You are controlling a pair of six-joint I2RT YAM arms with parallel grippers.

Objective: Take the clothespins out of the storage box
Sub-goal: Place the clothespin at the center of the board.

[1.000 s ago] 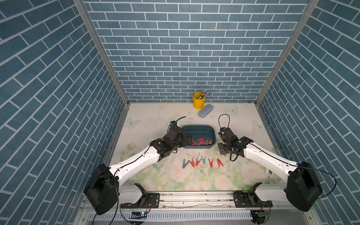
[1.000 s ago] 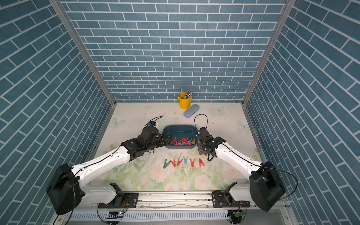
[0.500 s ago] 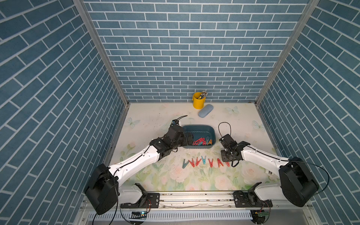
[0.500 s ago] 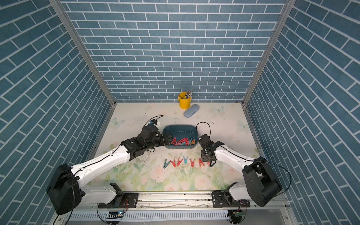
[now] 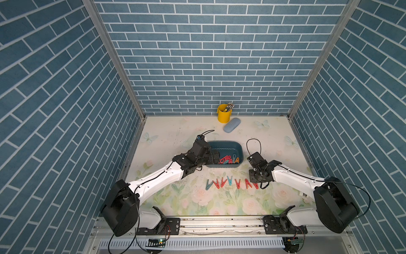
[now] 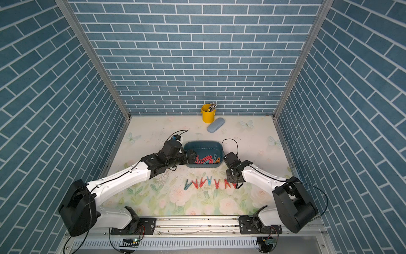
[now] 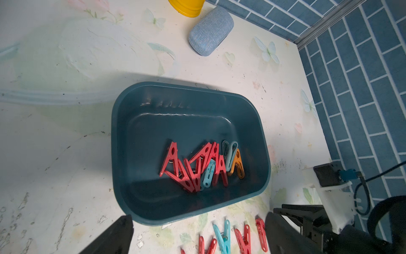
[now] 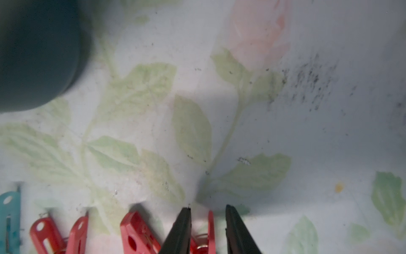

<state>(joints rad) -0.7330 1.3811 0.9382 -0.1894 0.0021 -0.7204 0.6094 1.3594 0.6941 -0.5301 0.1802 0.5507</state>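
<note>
Moved right gripper [image 8: 207, 212] from beside the box [image 5: 228, 145] down to the end of the row of clothespins [image 5: 229, 183]; eased it apart around a red clothespin [image 8: 211, 224] there.

Seen from the front rail, the dark teal rounded plastic storage box [image 5: 224, 147] sits near the middle of the floral-printed table [image 5: 167, 136]. The small plastic A-shaped clothespins [image 5: 228, 160] are heaped inside it, toward its 5 o'clock corner. At the box's 6 o'clock, apart from it, a row of clips [image 5: 230, 182] lies on the table, running from 9 to 3 o'clock.

The black left gripper [image 6: 191, 156] hangs over the box's 9 o'clock end. The black right gripper [image 8: 207, 211] stands at the row's 3 o'clock end, with the last clip between its fingers.

At the table's 12 o'clock, against the back wall, stands the yellow cylindrical bucket [image 5: 223, 115] with thin grey pens [image 5: 229, 107] in it. The light blue oblong fabric case [image 5: 232, 128] lies just beside the bucket, at its 5 o'clock.
</note>
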